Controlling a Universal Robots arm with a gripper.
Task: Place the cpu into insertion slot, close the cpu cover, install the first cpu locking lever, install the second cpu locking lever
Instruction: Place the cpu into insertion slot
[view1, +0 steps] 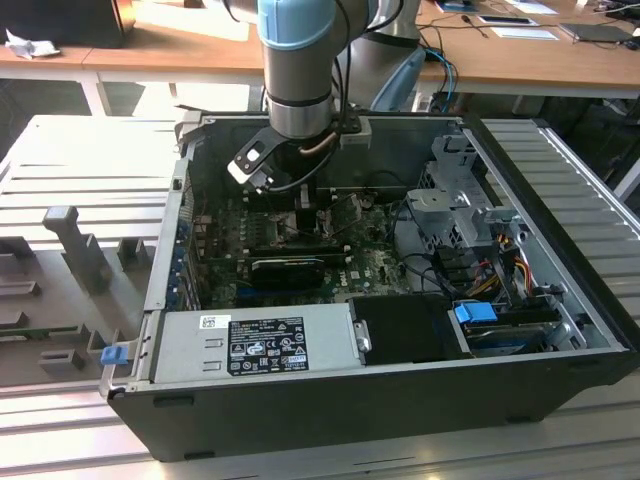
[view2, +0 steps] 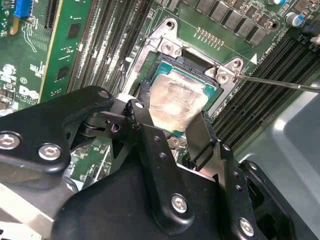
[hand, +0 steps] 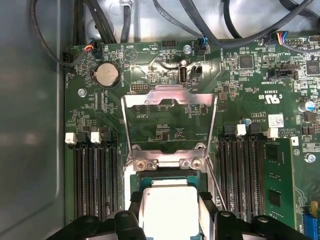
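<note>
I am watching the hand (view2: 170, 114) reaching straight down from the arm into the open computer case (view1: 400, 400). It is nearly closed, and its two black fingers (view2: 199, 131) are pressing on opposite edges of the chip (view2: 175, 97), which is lying flat between them with its pale metal face up.

The chip is sitting directly under the hand and directly over the socket (view2: 195, 59), with its edges running square to the grey rim. A strip of dark socket is showing past the chip's far edge. I am judging the chip to be at the socket's mouth, but I cannot tell whether it is fully seated or hanging just above.

In the first wrist view the cover (hand: 170, 94) is standing flipped up and open. It is hinging on the socket edge that is facing away from the fingers, on the side toward the coin battery (hand: 106, 75). Its big window is showing the green board (hand: 85, 115) behind it. So the cover is lying just beyond the chip from the hand, with nothing between them.

A thin lever (view2: 280, 84) is sticking out free from a socket corner, and memory slots (hand: 95, 180) are flanking the socket.

Further out, the case is lying on its side on the ribbed grey counter (view1: 90, 150), with the power supply (view1: 250, 340) running along its near wall
</note>
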